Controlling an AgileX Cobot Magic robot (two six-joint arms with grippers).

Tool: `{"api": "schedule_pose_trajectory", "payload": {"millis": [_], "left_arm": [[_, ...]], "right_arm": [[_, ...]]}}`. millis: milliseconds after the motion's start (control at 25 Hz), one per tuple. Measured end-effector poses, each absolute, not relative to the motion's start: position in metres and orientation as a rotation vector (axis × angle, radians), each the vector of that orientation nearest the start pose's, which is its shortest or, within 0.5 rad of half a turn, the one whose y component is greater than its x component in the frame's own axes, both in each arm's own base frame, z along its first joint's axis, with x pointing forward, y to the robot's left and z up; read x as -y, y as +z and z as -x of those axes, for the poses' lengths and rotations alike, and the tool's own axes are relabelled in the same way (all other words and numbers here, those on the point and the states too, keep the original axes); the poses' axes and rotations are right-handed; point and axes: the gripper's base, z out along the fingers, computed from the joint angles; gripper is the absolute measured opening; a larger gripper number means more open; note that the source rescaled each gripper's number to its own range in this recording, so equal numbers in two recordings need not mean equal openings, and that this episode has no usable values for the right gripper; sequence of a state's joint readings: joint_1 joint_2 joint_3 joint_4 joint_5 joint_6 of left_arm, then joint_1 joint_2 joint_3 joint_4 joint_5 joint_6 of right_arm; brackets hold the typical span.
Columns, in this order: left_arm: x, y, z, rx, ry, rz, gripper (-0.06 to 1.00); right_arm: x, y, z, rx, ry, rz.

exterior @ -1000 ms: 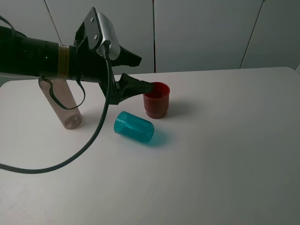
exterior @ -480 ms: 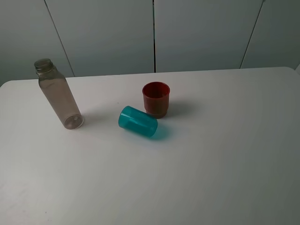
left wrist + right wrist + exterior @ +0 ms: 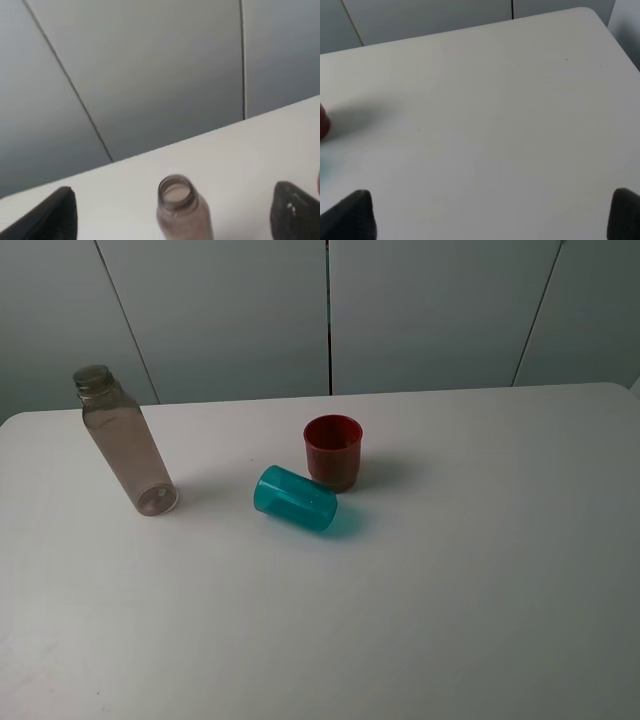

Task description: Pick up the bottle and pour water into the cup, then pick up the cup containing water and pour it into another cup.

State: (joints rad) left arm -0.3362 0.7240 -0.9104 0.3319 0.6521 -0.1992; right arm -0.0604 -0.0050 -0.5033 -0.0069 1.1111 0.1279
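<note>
The left gripper [image 3: 172,215] shows only in its own wrist view, as two dark fingertips [image 3: 50,217] spread wide apart with nothing between them but air and, farther off, the open threaded neck of the bottle; they touch nothing. From the high camera no arm is in sight. At the far left of the white table [image 3: 450,590] stands the tall, slim, translucent smoky-grey plastic bottle [image 3: 125,445], upright and uncapped, its base near the table's left side and its neck rising against the pale grey panelled wall [image 3: 430,310] behind. To its right, well apart from it, the translucent teal-blue smooth plastic tumbler [image 3: 295,500] lies on its side, its open mouth turned toward the bottle and its base pointing toward the right and the near edge. Just behind and to the right of the tumbler stands the opaque dark red plastic cup [image 3: 332,452] with a stepped, narrower base, upright, mouth up; the two are very close, though contact cannot be judged. The right half of the table is bare white surface. The right gripper [image 3: 492,215] appears in its wrist view as two dark fingertips [image 3: 350,215] set wide apart over plain tabletop, holding nothing, with a sliver of red cup at the picture's edge.
</note>
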Motion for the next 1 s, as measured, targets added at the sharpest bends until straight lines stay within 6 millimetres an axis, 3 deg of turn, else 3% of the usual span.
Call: {"api": "schedule_pose_trajectory", "payload": {"millis": [200, 400, 640, 760, 1000], "left_arm": [[-0.006, 0.397, -0.062, -1.954, 0.058, -0.090, 0.93], [-0.024, 0.383, -0.003, -2.005, 0.084, 0.033, 0.93], [-0.027, 0.357, 0.050, -1.887, 0.098, -0.051, 0.93], [-0.023, 0.344, 0.056, -1.888, 0.044, -0.101, 0.93], [-0.009, 0.319, 0.039, -1.997, -0.065, -0.187, 0.93]], "right_arm": [[0.000, 0.274, 0.008, -2.077, 0.034, -0.199], [0.000, 0.274, 0.008, -2.077, 0.034, -0.199], [0.000, 0.274, 0.008, -2.077, 0.034, -0.199], [0.000, 0.274, 0.008, -2.077, 0.034, -0.199], [0.000, 0.274, 0.008, -2.077, 0.033, -0.197]]}}
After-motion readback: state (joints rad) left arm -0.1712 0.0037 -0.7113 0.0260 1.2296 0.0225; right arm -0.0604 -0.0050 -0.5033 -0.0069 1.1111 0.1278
